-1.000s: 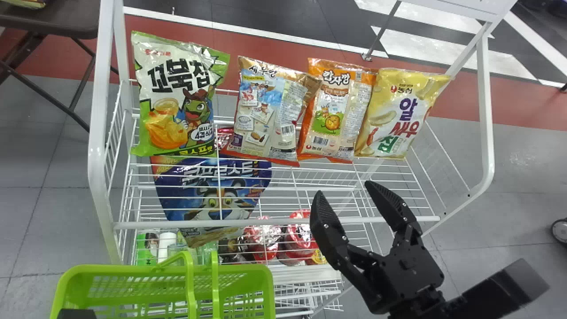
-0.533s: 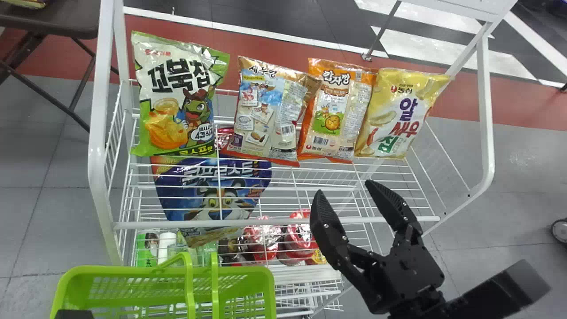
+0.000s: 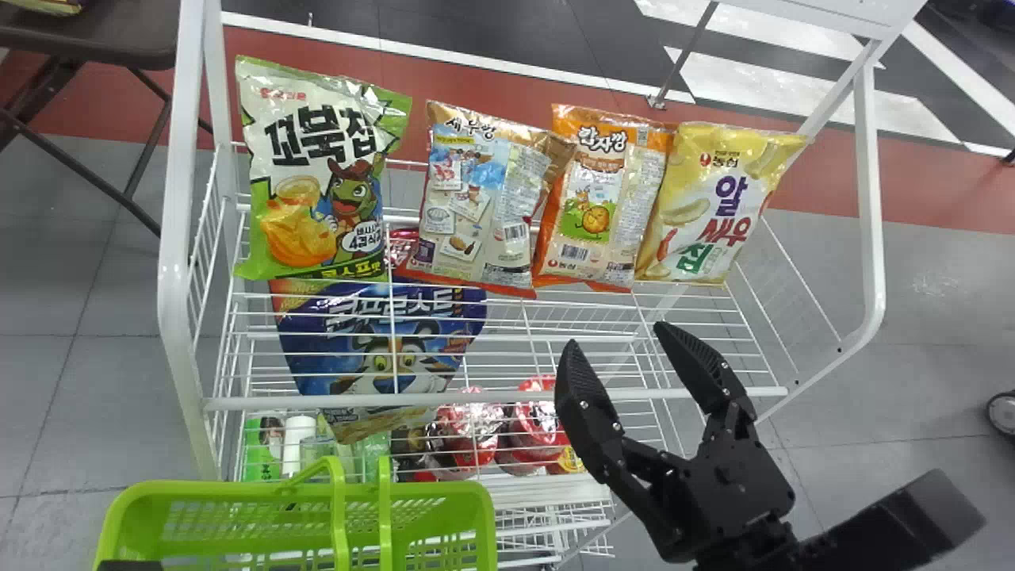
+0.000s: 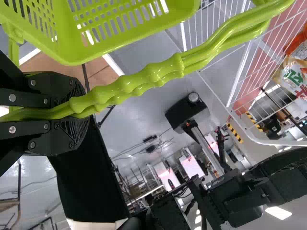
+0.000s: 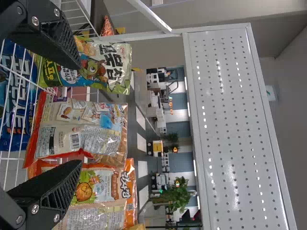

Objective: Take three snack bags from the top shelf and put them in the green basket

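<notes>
Basket [image 3: 432, 489] just eased back a touch, L claw [image 4: 72, 109] clamped on handle [image 4: 158, 74], R claw [image 3: 616, 335] wide & static nr top shelf [image 3: 507, 396] w/ 4 bags [image 3: 599, 198], so prob. positioning b4 a pick.

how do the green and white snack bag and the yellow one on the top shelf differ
The green and white bag is at the left end of the row, while the yellow bag is at the right end. The green and white bag has black lettering and a cartoon creature; the yellow bag has purple, red and green lettering. Both are on the top shelf.
</notes>
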Available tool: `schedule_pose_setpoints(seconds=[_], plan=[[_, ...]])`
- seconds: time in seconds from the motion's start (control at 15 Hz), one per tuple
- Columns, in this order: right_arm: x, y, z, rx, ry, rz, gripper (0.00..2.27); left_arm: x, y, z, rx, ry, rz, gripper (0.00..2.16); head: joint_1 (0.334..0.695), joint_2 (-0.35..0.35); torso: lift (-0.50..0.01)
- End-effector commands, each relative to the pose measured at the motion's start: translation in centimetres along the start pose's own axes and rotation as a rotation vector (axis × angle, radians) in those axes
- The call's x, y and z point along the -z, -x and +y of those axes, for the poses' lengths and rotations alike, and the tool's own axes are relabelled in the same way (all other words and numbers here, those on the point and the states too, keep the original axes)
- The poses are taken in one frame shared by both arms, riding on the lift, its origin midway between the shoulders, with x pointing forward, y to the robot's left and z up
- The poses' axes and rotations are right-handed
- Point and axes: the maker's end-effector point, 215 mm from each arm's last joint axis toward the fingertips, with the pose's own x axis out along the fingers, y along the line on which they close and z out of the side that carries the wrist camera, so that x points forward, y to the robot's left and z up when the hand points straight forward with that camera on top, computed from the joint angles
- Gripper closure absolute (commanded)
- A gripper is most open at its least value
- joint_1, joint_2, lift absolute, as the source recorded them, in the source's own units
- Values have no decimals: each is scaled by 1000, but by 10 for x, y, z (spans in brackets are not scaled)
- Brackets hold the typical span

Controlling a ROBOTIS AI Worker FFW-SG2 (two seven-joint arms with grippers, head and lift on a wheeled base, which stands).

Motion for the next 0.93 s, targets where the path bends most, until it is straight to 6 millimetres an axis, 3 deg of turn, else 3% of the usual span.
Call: schedule_pose_setpoints(seconds=[0.0, 0.27, 0.4, 0.53, 0.67, 0.87], plan=[[-1, 0, -1, 3, 1, -8, 127, 0, 1, 0, -1, 1, 0, 2020, 695, -350, -38], [-1, -11, 10, 12, 31, -26, 127, 7, 3, -12, 13, 3, 10, 2020, 695, -350, -38], [-7, -31, 37, 19, 72, -65, 127, 9, 9, -16, 28, 14, 3, 2020, 695, -350, -38], [-7, -56, 45, 18, 74, -80, 127, 7, 7, -18, 24, 8, 2, 2020, 695, -350, -38], [17, -89, 50, 13, 61, 4, 127, 7, 10, -17, 19, 7, 9, 2020, 695, -350, -38], [55, -147, 35, 26, 65, 148, 127, 9, 11, -15, 15, 17, 22, 2020, 695, -350, -38]])
